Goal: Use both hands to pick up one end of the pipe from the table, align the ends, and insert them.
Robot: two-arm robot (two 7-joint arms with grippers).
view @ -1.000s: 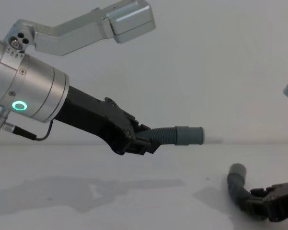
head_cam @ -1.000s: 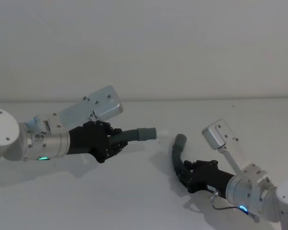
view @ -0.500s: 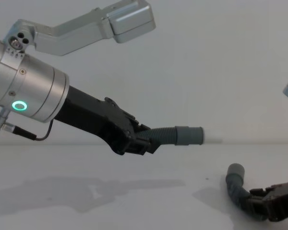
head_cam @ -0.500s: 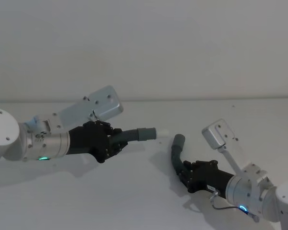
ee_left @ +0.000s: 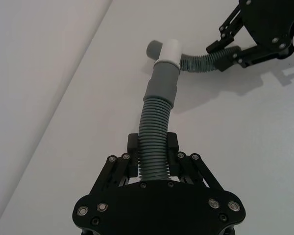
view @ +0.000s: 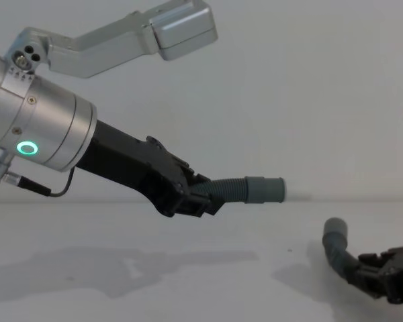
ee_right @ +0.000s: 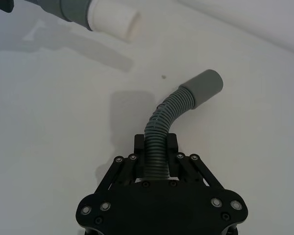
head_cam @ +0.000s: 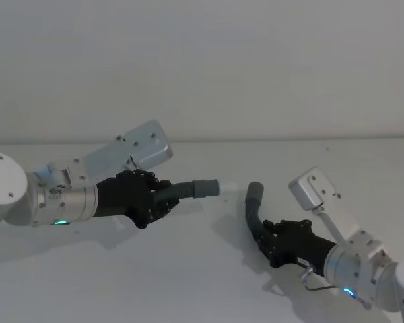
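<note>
Left gripper (head_cam: 165,199) is raised over the table (head_cam: 188,282), jaws clamped on the pipe (ee_left: 154,142), white-tipped cuff (head_cam: 211,188) pointing right. Right gripper (head_cam: 264,235) is low, clamped on corrugation; plain cuff (head_cam: 255,192) bends up, near the tip, not touching.

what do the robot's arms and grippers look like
The left gripper and right gripper are matte black, with linked fingers and small silver screws. The left wrist, a fat silver cylinder, bears a green glowing ring and a thin black cable. The right wrist shows a blue light. Each carries a grey boxy camera.
</note>
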